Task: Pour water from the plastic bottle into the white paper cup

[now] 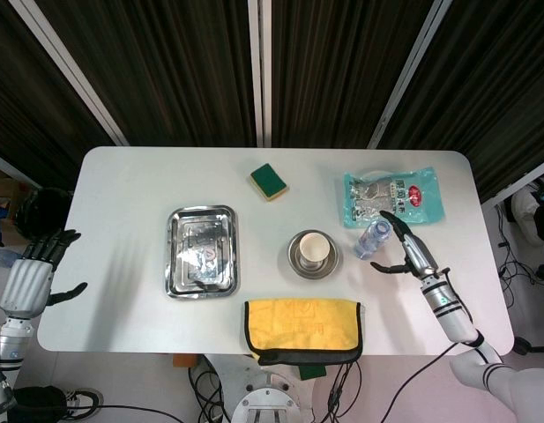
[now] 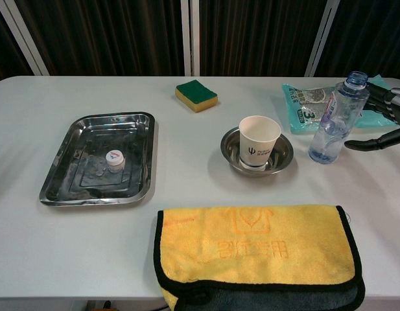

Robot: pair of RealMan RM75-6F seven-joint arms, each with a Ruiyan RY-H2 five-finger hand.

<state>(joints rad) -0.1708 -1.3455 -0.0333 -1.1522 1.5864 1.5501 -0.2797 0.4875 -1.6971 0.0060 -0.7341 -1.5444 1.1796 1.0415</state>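
Observation:
The clear plastic bottle (image 2: 336,119) stands upright and uncapped on the table, right of the white paper cup (image 2: 258,142); in the head view the bottle (image 1: 371,239) is just right of the cup (image 1: 314,249). The cup sits in a small steel bowl (image 2: 279,157). My right hand (image 2: 383,120) is open just right of the bottle, fingers spread and apart from it; it also shows in the head view (image 1: 406,255). My left hand (image 1: 38,264) hangs open off the table's left edge. The bottle cap (image 2: 113,157) lies in the steel tray (image 2: 63,167).
A yellow towel (image 2: 255,253) lies at the front edge below the cup. A green-and-yellow sponge (image 2: 196,94) sits at the back centre. A teal snack packet (image 2: 306,107) lies behind the bottle.

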